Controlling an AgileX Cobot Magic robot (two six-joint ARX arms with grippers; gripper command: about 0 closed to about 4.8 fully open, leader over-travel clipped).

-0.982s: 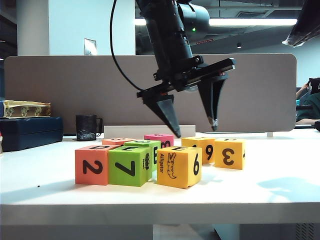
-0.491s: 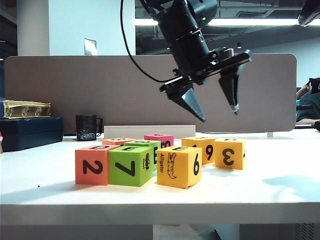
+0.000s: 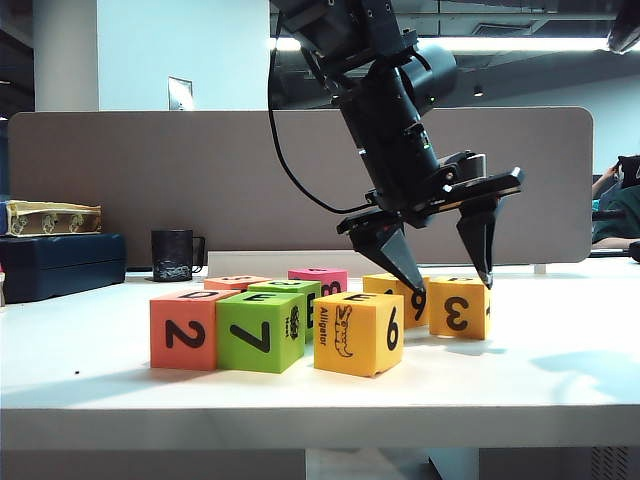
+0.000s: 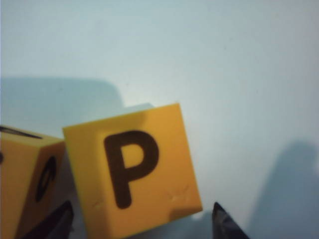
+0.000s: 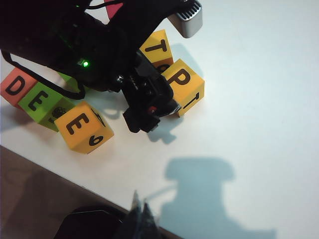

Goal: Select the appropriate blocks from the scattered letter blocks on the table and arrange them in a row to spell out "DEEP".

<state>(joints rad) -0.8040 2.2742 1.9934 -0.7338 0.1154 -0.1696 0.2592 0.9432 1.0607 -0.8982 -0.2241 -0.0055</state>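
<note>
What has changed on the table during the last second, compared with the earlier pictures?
The left gripper, open, moved right and came down; its fingers now straddle the amber P block without gripping it. Nothing was taken or released. All the blocks stayed in place, including the red-orange D block, and the right gripper holds nothing.

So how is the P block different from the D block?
The P block is amber; the D block is red-orange. The P block sits apart from the row, between the open left gripper fingers; the D block starts the row, untouched. Both are like-sized cubes with black letters on top.
</note>
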